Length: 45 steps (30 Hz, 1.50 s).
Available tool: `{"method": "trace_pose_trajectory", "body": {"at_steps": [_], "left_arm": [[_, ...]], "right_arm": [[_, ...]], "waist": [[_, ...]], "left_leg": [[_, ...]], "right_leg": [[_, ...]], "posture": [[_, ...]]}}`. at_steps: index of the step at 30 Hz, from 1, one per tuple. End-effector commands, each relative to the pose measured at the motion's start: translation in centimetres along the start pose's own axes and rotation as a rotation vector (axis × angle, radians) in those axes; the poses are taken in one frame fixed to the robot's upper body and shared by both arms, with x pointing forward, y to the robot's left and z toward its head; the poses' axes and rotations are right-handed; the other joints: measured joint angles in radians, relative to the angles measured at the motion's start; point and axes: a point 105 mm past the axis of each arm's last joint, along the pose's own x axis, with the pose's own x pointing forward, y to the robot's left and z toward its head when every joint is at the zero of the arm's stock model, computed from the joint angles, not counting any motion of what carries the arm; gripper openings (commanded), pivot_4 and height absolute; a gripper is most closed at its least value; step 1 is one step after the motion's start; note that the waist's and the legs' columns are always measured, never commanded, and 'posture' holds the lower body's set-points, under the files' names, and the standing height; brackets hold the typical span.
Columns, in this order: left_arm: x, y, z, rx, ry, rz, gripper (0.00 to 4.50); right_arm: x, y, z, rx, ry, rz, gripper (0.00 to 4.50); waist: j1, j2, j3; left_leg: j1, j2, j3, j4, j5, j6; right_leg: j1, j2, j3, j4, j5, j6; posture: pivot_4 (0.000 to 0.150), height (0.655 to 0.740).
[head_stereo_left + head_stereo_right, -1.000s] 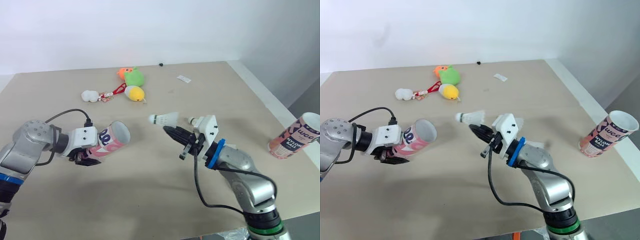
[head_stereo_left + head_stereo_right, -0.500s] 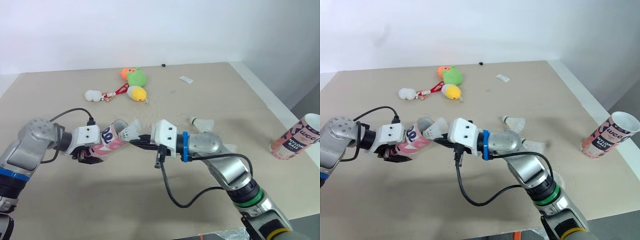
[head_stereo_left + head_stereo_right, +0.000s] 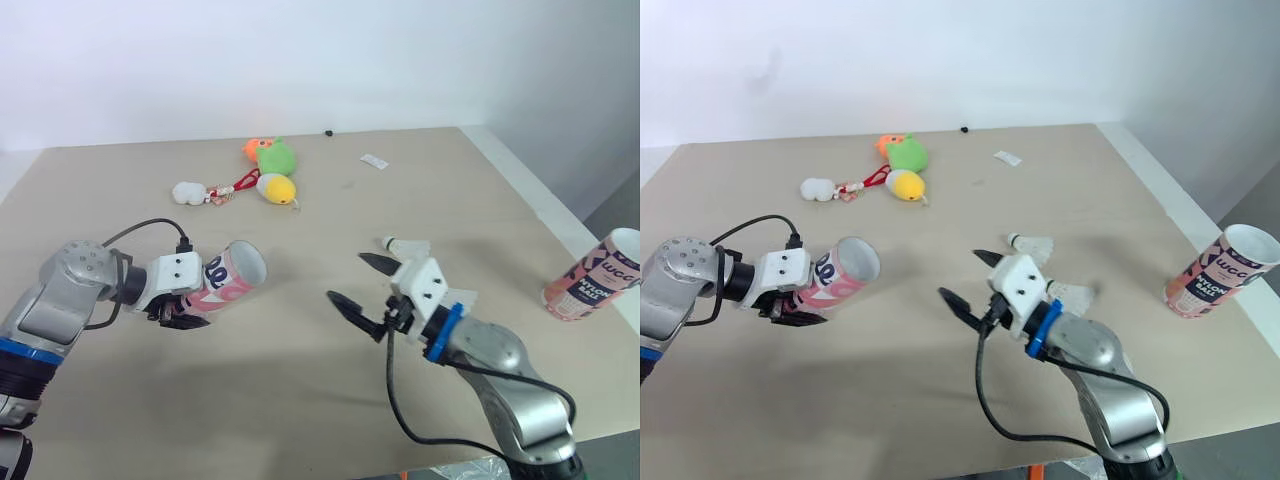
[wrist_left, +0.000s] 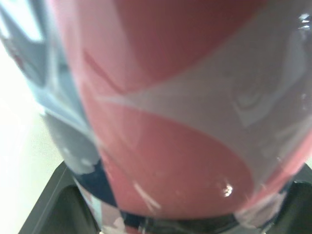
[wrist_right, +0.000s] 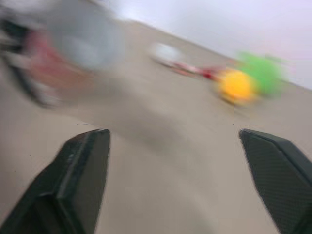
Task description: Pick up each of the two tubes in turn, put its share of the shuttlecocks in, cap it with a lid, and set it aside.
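I am grasping the pink tube [image 3: 226, 280] with my left gripper [image 3: 183, 316], which is clenched round its closed end. The tube is lying tilted above the desk [image 3: 300, 400], its open mouth facing toward my right arm. From the head views I cannot make out what is sitting inside it. In the left wrist view its printed wall is pressing close, with my fingers [image 4: 51, 204] cut off at the lower corners. My right gripper [image 3: 360, 285] is hanging released and empty, jaws spread wide, apart from the tube mouth. One shuttlecock [image 3: 404, 245] is lying on the desk just beside that gripper. Another shuttlecock behind the wrist is half hidden. The second tube [image 3: 592, 274] is standing upright near the desk's right edge. Plush toys [image 3: 268, 170] are lying well apart at the far side.
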Motion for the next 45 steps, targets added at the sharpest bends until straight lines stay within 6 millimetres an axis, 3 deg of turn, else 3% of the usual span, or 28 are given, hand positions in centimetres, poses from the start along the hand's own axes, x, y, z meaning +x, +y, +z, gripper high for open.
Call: {"method": "trace_pose_trajectory", "body": {"at_steps": [1,4,9,14,21,24,25,26,28,30,31,32,35,39,42,45], "left_arm": [[2.1,-1.8,-1.0,-0.022,0.025,-0.11,3.38],[2.2,-1.6,-0.6,-0.014,0.013,-0.117,3.38],[2.2,-1.5,-0.6,-0.005,0.017,-0.127,3.38],[2.3,-1.4,-0.5,0.003,0.018,-0.129,3.38],[2.1,-1.1,-0.2,0.002,0.008,-0.11,3.38],[1.9,-1.2,-0.2,-0.002,0.005,-0.106,3.38],[1.9,-1.2,-0.2,-0.003,0.004,-0.105,3.38],[1.8,-1.3,-0.2,-0.004,0.003,-0.104,3.38],[1.7,-1.4,0.1,-0.009,-0.019,-0.102,3.38],[1.7,-1.4,0.2,-0.012,-0.029,-0.099,3.38],[1.6,-1.4,0.2,-0.013,-0.027,-0.099,3.38],[1.6,-1.5,0.2,-0.014,-0.026,-0.099,3.38],[1.6,-1.4,0.1,-0.015,-0.021,-0.098,3.38],[1.6,-1.2,0.2,-0.013,-0.02,-0.096,3.38],[1.6,-1.0,0.2,-0.011,-0.017,-0.095,3.38],[1.7,-0.9,0.3,-0.008,-0.016,-0.098,3.38]], "right_arm": [[-2.6,-2.3,1.9,-0.057,-0.055,-0.21,4.45],[-5.6,-4.2,0.3,-0.032,0.022,-0.385,4.45],[-8.5,-4.4,-4.2,0.072,0.202,-0.471,4.45],[-7.7,-4.1,-6.6,0.191,0.27,-0.463,4.45],[-5.6,-4.7,-7.6,0.292,0.268,-0.449,4.45],[-5.3,-5.3,-7.7,0.304,0.266,-0.465,3.61],[-5.3,-5.4,-7.7,0.307,0.268,-0.47,3.06],[-5.5,-5.6,-8.0,0.309,0.28,-0.483,2.79],[-6.1,-6.0,-8.5,0.306,0.301,-0.51,1.54],[-6.5,-6.3,-8.6,0.301,0.307,-0.52,0.79],[-6.6,-6.4,-8.5,0.298,0.303,-0.521,0.24],[-6.6,-6.6,-7.5,0.292,0.254,-0.503,0.05],[-5.6,-5.9,-2.7,0.226,0.077,-0.319,0.05],[-3.6,-3.4,1.2,0.2,0.0,-0.039,0.05],[0.1,-0.3,4.3,0.109,-0.039,0.239,0.05],[3.3,2.0,4.9,-0.014,-0.035,0.415,0.05]], "waist": [[0.0,0.002,-0.002],[0.002,0.003,-0.004],[0.0,0.003,-0.005],[-0.001,0.004,-0.005],[0.002,0.005,-0.005],[0.002,0.005,-0.006],[0.002,0.005,-0.006],[0.002,0.005,-0.006],[0.002,0.005,-0.006],[0.002,0.005,-0.005],[0.001,0.005,-0.005],[0.001,0.005,-0.006],[0.0,0.006,-0.005],[-0.001,0.005,-0.005],[-0.002,0.005,-0.004],[0.001,0.004,-0.004]], "left_leg": [[0.0,0.0,0.0,0.0,0.0,0.0],[0.002,0.0,-0.001,0.0,0.0,0.0],[0.009,0.0,-0.001,-0.001,0.0,0.0],[0.009,0.0,-0.001,-0.001,0.0,0.0],[0.008,-0.001,-0.002,-0.004,-0.001,0.001],[0.008,-0.002,-0.002,-0.005,-0.002,0.003],[0.008,-0.003,-0.002,-0.005,-0.002,0.003],[0.008,-0.003,-0.003,-0.005,-0.002,0.003],[0.008,-0.003,-0.002,-0.005,-0.002,0.004],[0.008,-0.003,-0.002,-0.005,-0.002,0.004],[0.008,-0.003,-0.002,-0.005,-0.003,0.005],[0.008,-0.003,-0.002,-0.005,-0.003,0.005],[0.008,-0.004,-0.001,-0.005,-0.004,0.005],[0.008,-0.004,-0.001,-0.005,-0.004,0.006],[0.009,-0.004,-0.001,-0.004,-0.004,0.006],[0.009,-0.005,-0.002,-0.004,-0.004,0.007]], "right_leg": [[0.0,0.0,0.0,0.0,0.0,0.0],[0.003,0.0,0.0,0.0,0.0,0.0],[0.01,-0.003,0.001,-0.003,0.0,0.001],[0.01,-0.004,0.003,-0.003,0.0,0.001],[0.01,-0.004,0.003,-0.005,-0.002,0.002],[0.01,-0.004,0.003,-0.005,-0.003,0.002],[0.01,-0.004,0.003,-0.005,-0.003,0.003],[0.01,-0.004,0.003,-0.005,-0.003,0.003],[0.01,-0.004,0.004,-0.005,-0.003,0.003],[0.01,-0.004,0.004,-0.005,-0.004,0.004],[0.01,-0.005,0.004,-0.005,-0.004,0.004],[0.01,-0.005,0.005,-0.005,-0.004,0.005],[0.01,-0.005,0.005,-0.006,-0.004,0.005],[0.01,-0.005,0.006,-0.006,-0.004,0.006],[0.011,-0.004,0.006,-0.006,-0.004,0.006],[0.01,-0.004,0.006,-0.006,-0.003,0.005]], "posture": [[0.15,0.74],[0.15,0.74],[0.15,0.74],[0.15,0.74],[0.15,0.74],[0.15,0.74],[0.15,0.74],[0.15,0.74],[0.15,0.74],[0.15,0.74],[0.15,0.74],[0.15,0.74],[0.15,0.74],[0.15,0.74],[0.15,0.74],[0.15,0.74]]}}
